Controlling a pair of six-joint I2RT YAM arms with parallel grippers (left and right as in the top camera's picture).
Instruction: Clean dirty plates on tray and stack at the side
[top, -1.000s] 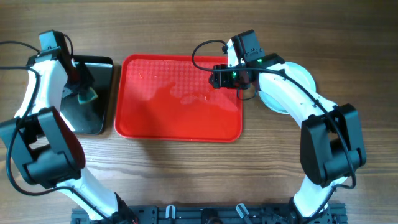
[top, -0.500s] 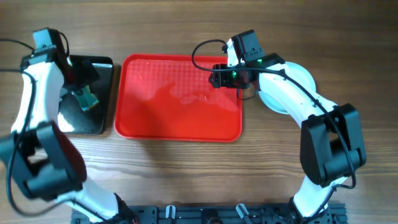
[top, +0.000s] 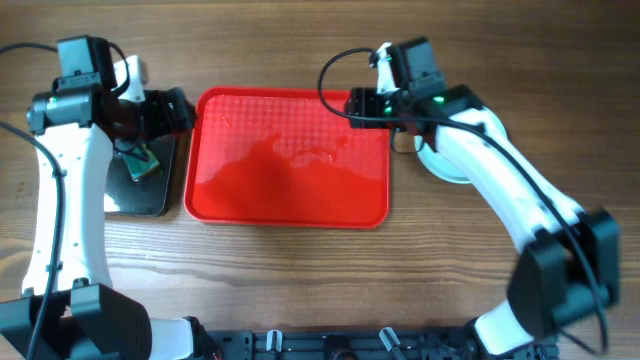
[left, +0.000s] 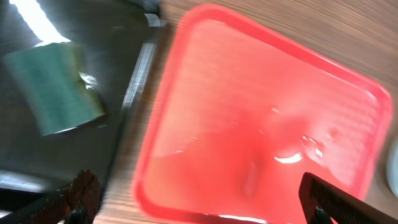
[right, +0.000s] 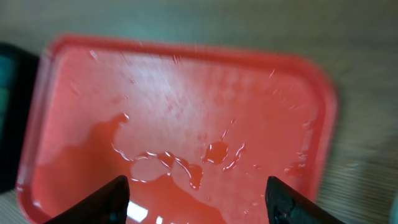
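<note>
The left gripper (top: 176, 112) hangs over the 1 o'clock corner of a glossy black tray (top: 120, 195), which lies on the table (top: 300, 270) at 9 o'clock from the red tray (top: 290, 205). Its jaws are spread wide with nothing between them. In the left wrist view both tips frame the red tray's near rim. A green sponge (top: 140, 163) lies on the black tray, towards its middle, apart from the jaws.

The red tray sits at the centre of the table, just beside the black one. Its floor is wet: a shallow puddle and scattered beads of water shine in both wrist views.

The right gripper (top: 360, 105) hovers above the red tray's 1 o'clock corner, its jaws well apart and holding nothing. The plates (top: 442, 166) lie on the table at 3 o'clock from the red tray, off its right rim. They are mostly hidden under the right arm, so I cannot tell their number.
</note>
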